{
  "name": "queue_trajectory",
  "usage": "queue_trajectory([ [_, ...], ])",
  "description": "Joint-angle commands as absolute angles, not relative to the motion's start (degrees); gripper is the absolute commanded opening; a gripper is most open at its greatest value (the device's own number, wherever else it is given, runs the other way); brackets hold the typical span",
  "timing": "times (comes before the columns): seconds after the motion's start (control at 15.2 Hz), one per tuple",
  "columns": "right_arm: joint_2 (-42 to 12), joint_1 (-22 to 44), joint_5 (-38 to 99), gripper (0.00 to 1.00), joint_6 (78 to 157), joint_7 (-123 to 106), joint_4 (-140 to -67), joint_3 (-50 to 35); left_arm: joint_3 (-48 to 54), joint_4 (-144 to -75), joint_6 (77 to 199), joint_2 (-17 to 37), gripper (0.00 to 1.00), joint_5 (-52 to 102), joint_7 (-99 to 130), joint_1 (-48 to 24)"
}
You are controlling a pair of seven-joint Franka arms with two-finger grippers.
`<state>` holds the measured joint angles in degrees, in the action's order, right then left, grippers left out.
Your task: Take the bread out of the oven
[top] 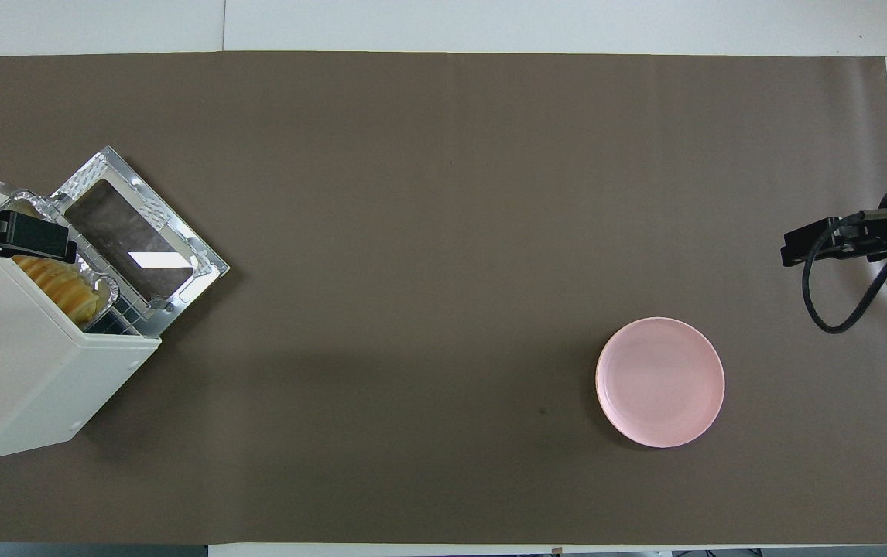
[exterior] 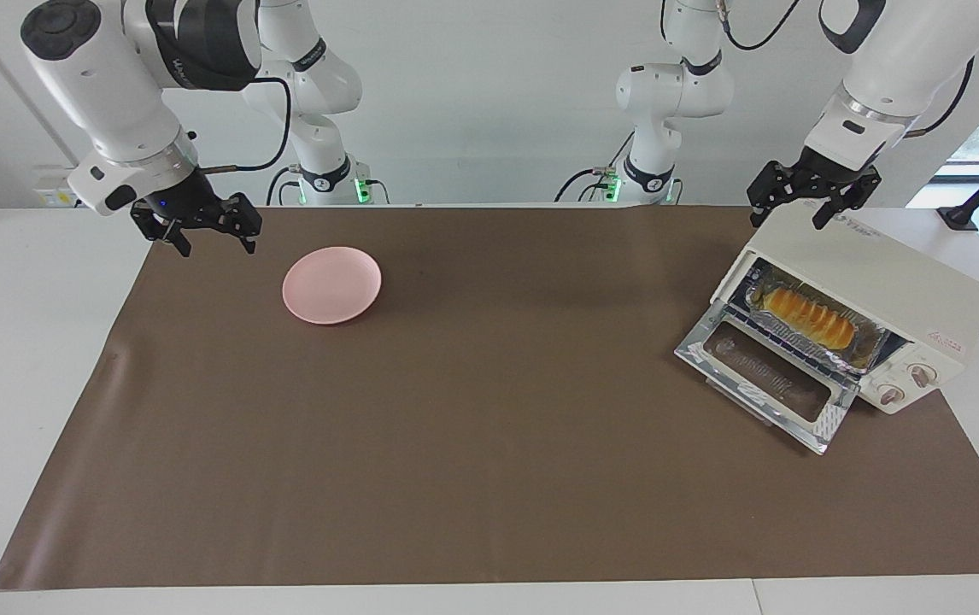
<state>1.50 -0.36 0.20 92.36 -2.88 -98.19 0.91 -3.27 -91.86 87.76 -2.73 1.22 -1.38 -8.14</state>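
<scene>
The cream-white oven (exterior: 882, 282) stands at the left arm's end of the table, its glass door (exterior: 767, 380) dropped open. The golden ridged bread (exterior: 801, 314) lies inside in a crinkled foil tray (exterior: 870, 350) on the rack. In the overhead view the oven (top: 18, 371) hides most of the bread (top: 56, 282). My left gripper (exterior: 788, 215) is open and empty well above the oven's top, over the edge above the door opening. My right gripper (exterior: 214, 246) is open and empty, raised over the mat's edge at the right arm's end.
A pink plate (exterior: 331, 284) sits on the brown mat (exterior: 489, 444) toward the right arm's end, beside the right gripper; it also shows in the overhead view (top: 660, 381). Two round knobs (exterior: 921, 374) are on the oven's front beside the door.
</scene>
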Motion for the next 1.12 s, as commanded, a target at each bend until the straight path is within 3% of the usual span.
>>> queue_trajectory([
  [0.0,1.93,-1.05,-0.88,1.0,91.85,-3.95,-98.17,0.35,-3.08,-92.46,88.68,-2.9,1.0,2.11,-2.29,-7.56],
  [1.05,1.93,-1.05,-0.79,1.0,91.85,-3.96,-98.17,0.35,-3.78,-92.37,87.01,-2.64,1.0,1.58,-1.76,-7.48],
])
